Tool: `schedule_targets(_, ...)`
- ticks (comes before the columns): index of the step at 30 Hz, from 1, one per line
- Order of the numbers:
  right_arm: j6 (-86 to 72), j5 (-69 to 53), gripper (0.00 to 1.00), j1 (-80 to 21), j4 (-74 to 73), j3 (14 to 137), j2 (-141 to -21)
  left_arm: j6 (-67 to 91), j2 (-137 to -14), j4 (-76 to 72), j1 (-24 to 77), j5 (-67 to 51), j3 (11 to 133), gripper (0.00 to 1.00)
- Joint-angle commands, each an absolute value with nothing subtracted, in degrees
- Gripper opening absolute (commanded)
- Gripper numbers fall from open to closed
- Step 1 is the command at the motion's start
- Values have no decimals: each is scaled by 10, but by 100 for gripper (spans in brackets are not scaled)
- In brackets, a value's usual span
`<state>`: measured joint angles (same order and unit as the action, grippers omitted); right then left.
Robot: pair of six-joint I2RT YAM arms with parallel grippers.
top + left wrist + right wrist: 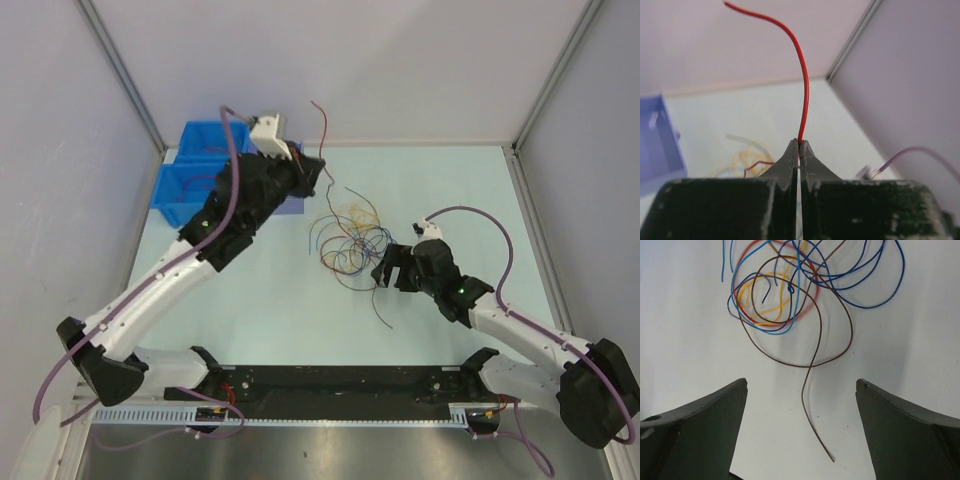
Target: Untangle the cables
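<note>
Your cables (350, 240) lie in a loose knot of overlapping loops near the middle of the counter (290, 300), a little to the right of centre. The right wrist view shows that knot close up. Blue strands (875, 305) sweep wide on the right, yellow-orange curls (747, 290) sit inside on the left, and a blurred red ring runs through them.

One brown cable (812, 365) circles the near side of the pile. Its free tail runs toward you across the bare counter, where the top view shows it as a dark line (380, 312).

One red cable (802, 75) is pulled away from the rest. Your left gripper (799, 145) has its fingers pressed together on it, with the strand pinched right at the tips. From there it rises and bends left at its free end. In the top view this left gripper (316, 172) sits at the far left of the pile, and the red cable (324, 122) stands up above it toward the far wall.

Your right gripper (801, 385) has its fingers spread wide and holds nothing, and the brown tail lies between them. In the top view the right gripper (382, 262) sits just at the near right edge of the knot.

Two blue bins (190, 170) stand at the far left corner of the counter, partly covered by your left arm.
</note>
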<state>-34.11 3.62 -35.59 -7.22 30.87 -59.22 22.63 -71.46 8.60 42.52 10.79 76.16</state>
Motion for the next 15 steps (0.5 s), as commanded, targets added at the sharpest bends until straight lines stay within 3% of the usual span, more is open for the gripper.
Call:
schedule_targets(1,-350,40,94,-363,-50,328,-591,178,-739,131,427,92,919,0)
schedule_targets(4,-349,49,94,-366,-62,328,-574,164,-756,142,429,65,1009,0)
schedule_targets(11,-331,69,95,-366,-98,328,-538,207,-722,97,414,27,870,0)
schedule_targets(15,-283,6,95,-367,-56,328,-514,208,-696,78,406,18,846,0)
